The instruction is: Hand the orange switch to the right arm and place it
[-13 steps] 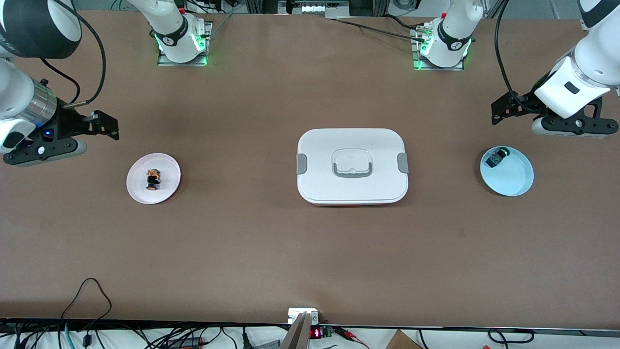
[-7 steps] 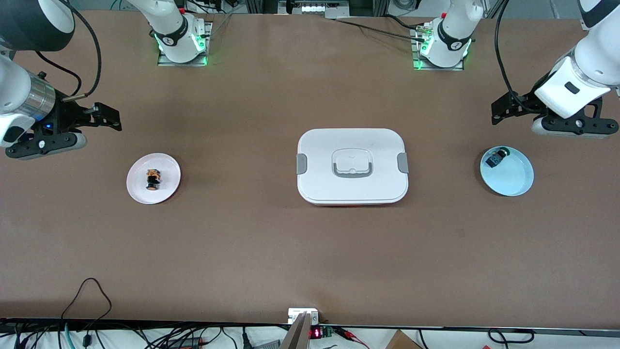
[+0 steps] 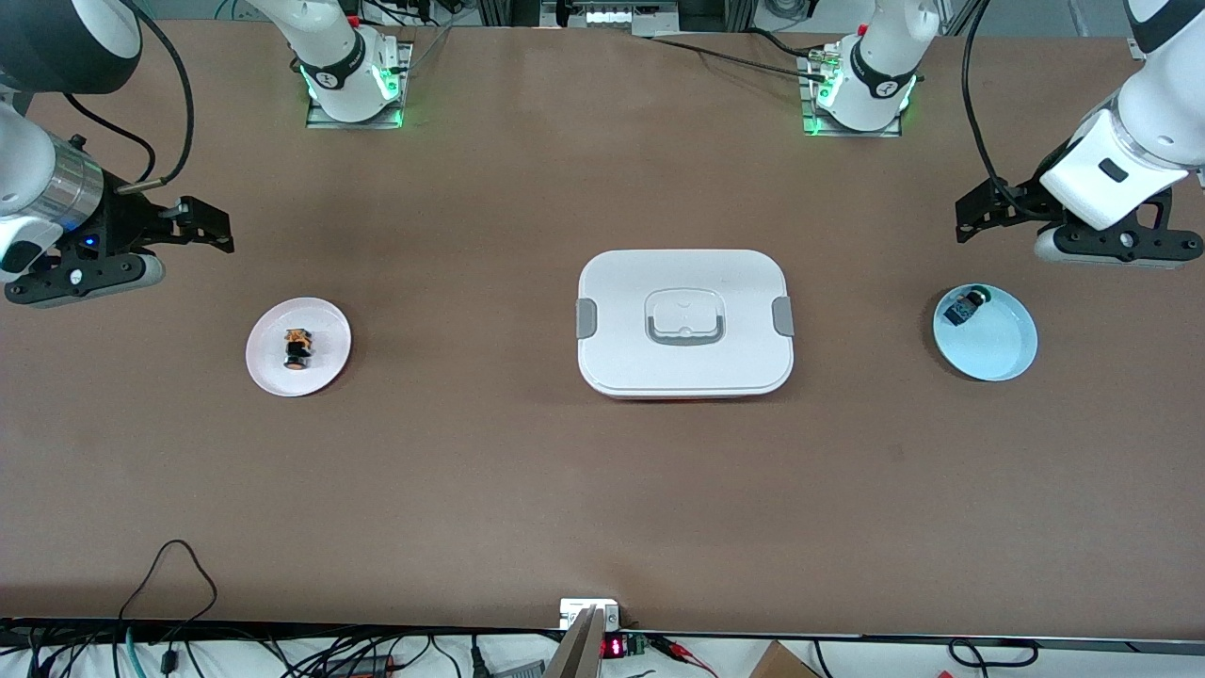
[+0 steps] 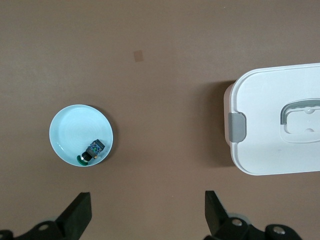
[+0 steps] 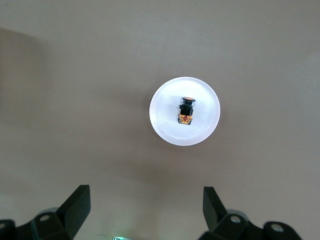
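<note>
Counter (image 3: 527, 490): one white lidded box (image 3: 685, 323) centre. Two plates: pink plate (image 3: 325, 363) holding orange switch (image 3: 297, 348); blue plate (image 3: 998, 348) holding green-capped switch (image 3: 964, 308). Right gripper (image 5: 145, 210), left gripper (image 4: 147, 215): jaws spread, empty, over bare counter.

Left pincer (image 4: 145, 216) and right pincer (image 5: 145, 212) both hover, fingers spread

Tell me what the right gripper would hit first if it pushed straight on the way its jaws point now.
Probably bare table. The right gripper, jaws open, points down; the pink plate with the orange switch lies ahead of the jaws, not between them. Depth is uncertain.
</note>
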Robot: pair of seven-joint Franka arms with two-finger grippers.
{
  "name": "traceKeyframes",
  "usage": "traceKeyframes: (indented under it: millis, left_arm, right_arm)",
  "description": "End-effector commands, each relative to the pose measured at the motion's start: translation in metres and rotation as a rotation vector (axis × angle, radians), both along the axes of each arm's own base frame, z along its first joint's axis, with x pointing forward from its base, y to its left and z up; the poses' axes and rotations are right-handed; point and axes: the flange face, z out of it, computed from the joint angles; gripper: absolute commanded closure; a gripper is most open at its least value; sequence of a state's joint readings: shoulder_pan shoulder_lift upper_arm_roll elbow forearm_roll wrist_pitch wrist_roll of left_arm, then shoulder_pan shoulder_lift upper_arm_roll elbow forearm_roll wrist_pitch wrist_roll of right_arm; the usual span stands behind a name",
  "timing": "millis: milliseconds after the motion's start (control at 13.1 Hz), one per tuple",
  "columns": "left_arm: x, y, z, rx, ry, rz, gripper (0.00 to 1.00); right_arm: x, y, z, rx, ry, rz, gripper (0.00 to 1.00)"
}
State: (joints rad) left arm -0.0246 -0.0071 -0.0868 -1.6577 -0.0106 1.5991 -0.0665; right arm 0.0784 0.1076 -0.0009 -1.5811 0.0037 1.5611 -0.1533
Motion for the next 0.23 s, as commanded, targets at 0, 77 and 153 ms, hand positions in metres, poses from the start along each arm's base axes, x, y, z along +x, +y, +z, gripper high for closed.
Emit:
traceKeyframes:
  millis: [0,77,153]
  left_arm:
    - [0.0027,-0.0023,0.0051,-0.002,-0.001,0.005,0.0]
    - [0.0027,-0.0023,0.0051,-0.002,-0.001,0.005,0.0]
    - [0.0028,-0.0023,0.0058,-0.002,-0.002,0.005,0.0]
  right_arm:
    - [-0.0012,-0.0012,0.0083,0.004,-0.008,0.002,0.0]
    - [-0.0012,-0.0012,0.0083,0.004,-0.008,0.002,0.0]
    - [-0.0009,-0.002,0.0084,0.004,-0.009,0.001,0.0]
